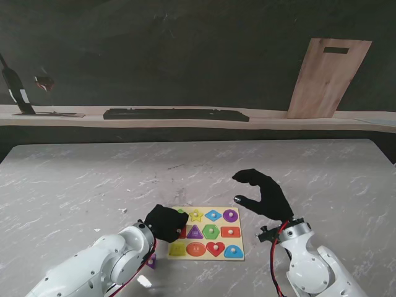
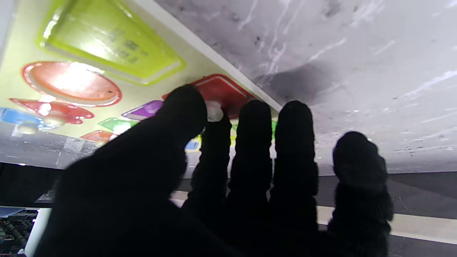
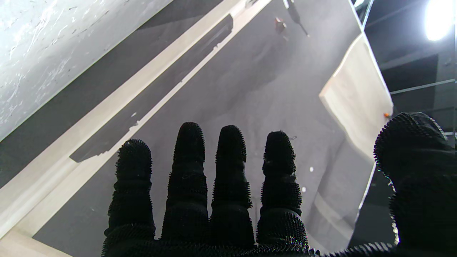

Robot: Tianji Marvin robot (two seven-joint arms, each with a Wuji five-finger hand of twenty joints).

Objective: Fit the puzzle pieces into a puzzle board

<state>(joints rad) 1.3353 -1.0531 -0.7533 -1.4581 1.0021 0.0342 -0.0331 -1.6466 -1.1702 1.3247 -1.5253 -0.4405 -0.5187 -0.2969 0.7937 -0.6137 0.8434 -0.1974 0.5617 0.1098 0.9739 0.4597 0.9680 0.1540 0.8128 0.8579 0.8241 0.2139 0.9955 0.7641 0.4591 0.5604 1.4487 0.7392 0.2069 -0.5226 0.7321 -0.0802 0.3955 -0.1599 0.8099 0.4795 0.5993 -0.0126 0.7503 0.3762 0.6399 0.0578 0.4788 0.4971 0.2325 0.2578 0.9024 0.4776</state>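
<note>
Well, one puzzle board [image 1: 206, 247] lies low and centre in the stand's view, long side crosswise, with coloured pieces visible. The left hand [image 1: 165, 222] covers its left edge, fingertips pinching a red piece [image 2: 220, 92] by its knob. The right hand [image 1: 265, 193] hovers beside it, fingers spread, empty.

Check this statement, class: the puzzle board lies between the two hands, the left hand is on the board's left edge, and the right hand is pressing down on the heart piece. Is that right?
Not quite. The right hand is not on the heart piece; the stand view shows it open, beside and beyond the puzzle board's right edge. The left hand is on the board's left edge, as stated.
</note>
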